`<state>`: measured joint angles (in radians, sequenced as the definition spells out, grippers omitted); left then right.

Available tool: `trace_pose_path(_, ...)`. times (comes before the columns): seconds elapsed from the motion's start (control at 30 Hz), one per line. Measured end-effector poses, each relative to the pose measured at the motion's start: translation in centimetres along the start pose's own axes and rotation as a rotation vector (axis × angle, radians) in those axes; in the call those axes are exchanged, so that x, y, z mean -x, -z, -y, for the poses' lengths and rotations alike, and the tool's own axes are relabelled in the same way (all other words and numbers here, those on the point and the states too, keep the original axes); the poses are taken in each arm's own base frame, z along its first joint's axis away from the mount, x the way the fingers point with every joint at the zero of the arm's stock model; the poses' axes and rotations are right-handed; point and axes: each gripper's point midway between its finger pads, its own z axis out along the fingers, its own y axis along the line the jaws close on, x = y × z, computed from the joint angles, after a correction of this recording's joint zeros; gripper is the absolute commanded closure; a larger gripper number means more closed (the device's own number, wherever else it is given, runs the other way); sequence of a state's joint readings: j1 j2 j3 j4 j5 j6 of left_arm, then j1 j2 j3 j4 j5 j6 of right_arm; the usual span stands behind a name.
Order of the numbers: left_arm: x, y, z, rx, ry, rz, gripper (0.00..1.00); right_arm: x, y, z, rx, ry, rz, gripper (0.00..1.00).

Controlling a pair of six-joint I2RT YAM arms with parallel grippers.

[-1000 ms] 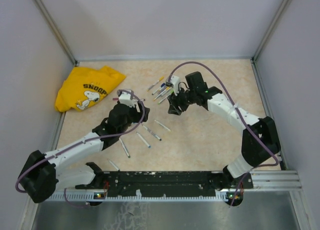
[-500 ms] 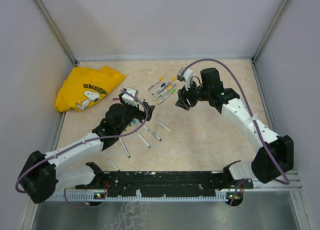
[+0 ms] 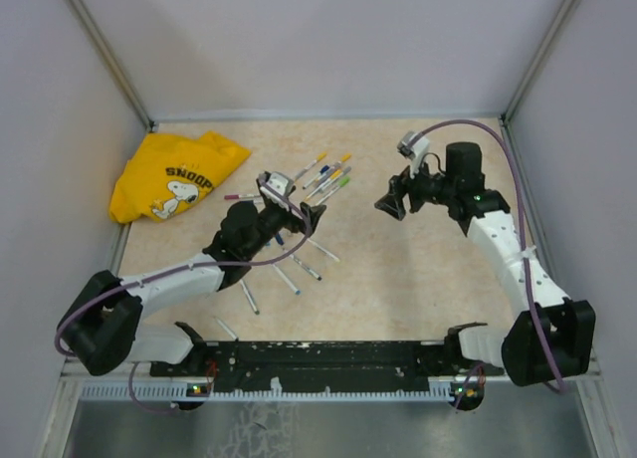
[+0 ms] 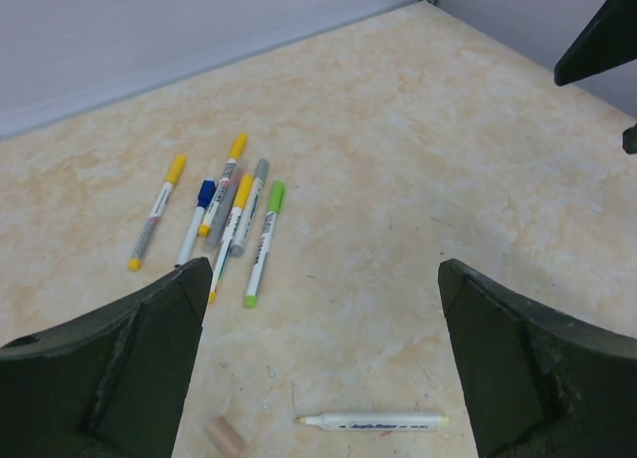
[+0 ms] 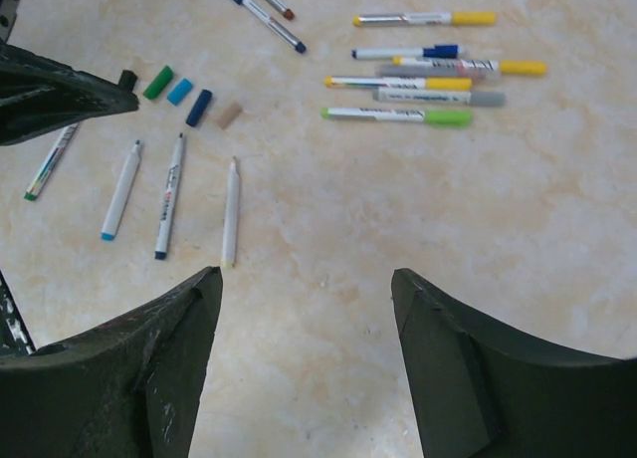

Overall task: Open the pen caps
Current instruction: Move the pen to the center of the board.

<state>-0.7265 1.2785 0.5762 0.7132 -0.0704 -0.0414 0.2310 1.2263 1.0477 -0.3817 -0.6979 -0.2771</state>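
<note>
Now the left pincer [image 4: 320, 279] stands wide open and empty; the right pincer [image 5: 304, 279] is open too, holding nothing; the capped pens [image 5: 428, 82] lie packed side by side at upper right of the right wrist view, loose pen caps [image 5: 180, 91] at upper left; closing on one pen may drag its neighbours; the bare table [image 3: 398, 269] at centre gives room; the walls [image 3: 328, 50] stand well apart.

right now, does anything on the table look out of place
A crumpled yellow Snoopy shirt lies at the far left corner, unrelated to the pens. Loose caps beside uncapped pens look expected.
</note>
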Motion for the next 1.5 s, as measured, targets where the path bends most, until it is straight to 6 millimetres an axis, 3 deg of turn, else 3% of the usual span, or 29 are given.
trace_pose_path(0.1,-0.7,-1.2,0.9,-0.054,-0.017,-0.028,0.00,-1.7,1.0,1.5,-0.028,-0.062,0.009,0.27)
trace_pose_path(0.37,-1.8,-2.1,2.5,-0.150,-0.023,-0.080,0.01,-2.7,1.5,0.2,-0.010,-0.022,0.085,0.28)
trace_pose_path(0.53,-2.0,-1.0,3.4,-0.201,-0.016,-0.129,0.01,-3.5,1.3,-0.4,0.013,-0.026,0.101,0.27)
trace_pose_path(0.73,0.8,1.0,3.5,-0.205,-0.015,-0.106,0.01,-3.4,1.1,-0.3,0.013,-0.030,0.099,0.27)
trace_pose_path(0.87,0.8,1.5,3.3,-0.190,-0.012,-0.149,0.02,-3.6,0.9,-0.1,0.019,-0.049,0.081,0.27)
trace_pose_path(1.13,-0.7,0.3,3.1,-0.172,-0.008,-0.278,0.08,-3.5,1.1,0.0,0.009,-0.068,0.058,0.27)
trace_pose_path(1.5,-6.3,-0.7,3.2,-0.187,0.000,-0.472,0.25,-3.6,1.1,0.5,-0.018,-0.077,0.042,0.27)
